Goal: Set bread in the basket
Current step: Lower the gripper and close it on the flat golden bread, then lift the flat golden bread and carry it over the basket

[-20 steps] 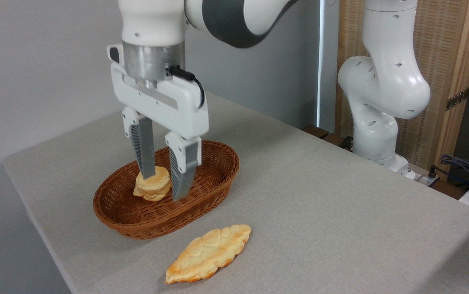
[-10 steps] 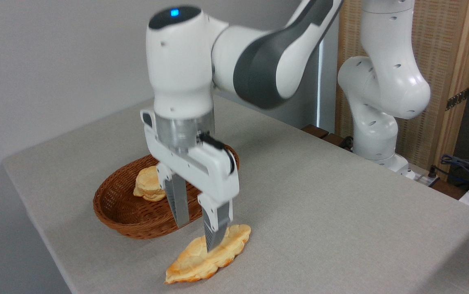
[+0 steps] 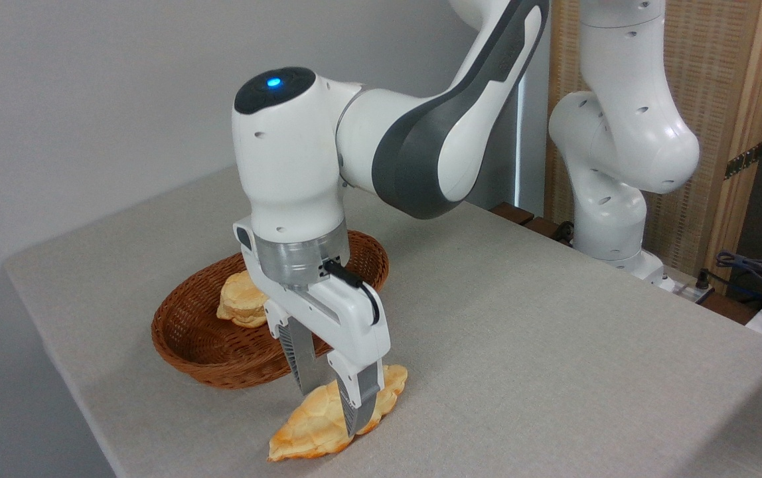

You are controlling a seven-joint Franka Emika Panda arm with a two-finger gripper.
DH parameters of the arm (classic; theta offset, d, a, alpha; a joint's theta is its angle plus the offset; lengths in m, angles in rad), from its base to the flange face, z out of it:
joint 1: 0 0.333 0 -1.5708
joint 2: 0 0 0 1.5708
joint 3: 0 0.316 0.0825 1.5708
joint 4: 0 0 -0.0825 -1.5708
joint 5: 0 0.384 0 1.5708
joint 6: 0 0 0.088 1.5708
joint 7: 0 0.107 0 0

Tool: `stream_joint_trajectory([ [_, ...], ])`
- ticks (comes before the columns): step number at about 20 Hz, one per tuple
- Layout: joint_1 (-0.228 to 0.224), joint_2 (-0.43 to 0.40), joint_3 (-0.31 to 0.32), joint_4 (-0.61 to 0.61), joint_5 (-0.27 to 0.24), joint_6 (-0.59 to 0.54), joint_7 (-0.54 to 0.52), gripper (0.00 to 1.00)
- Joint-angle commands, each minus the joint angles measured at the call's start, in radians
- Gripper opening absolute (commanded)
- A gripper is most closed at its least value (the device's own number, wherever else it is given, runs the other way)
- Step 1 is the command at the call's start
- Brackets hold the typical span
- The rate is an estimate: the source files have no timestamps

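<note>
Now the gripper (image 3: 334, 405) is standing over the leaf-shaped bread (image 3: 318, 421), its fingers spread and straddling it across its width, near the front edge of the table (image 3: 553, 345). The round bun (image 3: 240, 300) is lying inside the basket (image 3: 208, 345), just behind. To the right, the table is offering wide free room.

bun (image 3: 240, 307) in basket (image 3: 202, 345) | flat bread (image 3: 318, 425) on table (image 3: 553, 345), right-front of basket
</note>
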Motion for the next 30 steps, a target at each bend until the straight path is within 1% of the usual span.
stream_joint_trajectory([
  [1,-0.008,0.006,0.010,-0.007,0.017,0.027,0.030,1.00],
  [5,-0.008,0.018,0.010,-0.007,0.018,0.027,0.030,0.99],
  [6,-0.008,0.018,0.010,-0.007,0.018,0.027,0.031,0.88],
  [7,-0.008,0.018,0.010,-0.007,0.017,0.027,0.030,0.68],
  [8,-0.008,0.018,0.010,-0.007,0.017,0.027,0.030,0.58],
  [9,-0.008,0.018,0.010,-0.007,0.015,0.027,0.030,0.40],
  [10,-0.008,0.018,0.010,-0.007,0.015,0.027,0.030,0.33],
  [11,-0.008,0.018,0.010,-0.005,0.014,0.027,0.028,0.29],
  [21,-0.008,0.011,0.015,0.001,0.009,0.027,0.030,0.29],
  [23,-0.008,0.000,0.039,0.015,0.003,0.029,0.030,0.30],
  [24,-0.008,-0.018,0.047,0.025,-0.003,0.029,0.030,0.30],
  [25,-0.008,-0.037,0.047,0.025,-0.014,0.029,0.031,0.32],
  [27,-0.009,-0.060,0.047,0.025,-0.019,0.030,0.051,0.33],
  [28,-0.011,-0.075,0.045,0.025,-0.031,0.030,0.072,0.33],
  [30,-0.012,-0.110,0.044,0.025,-0.090,0.029,0.089,0.33],
])
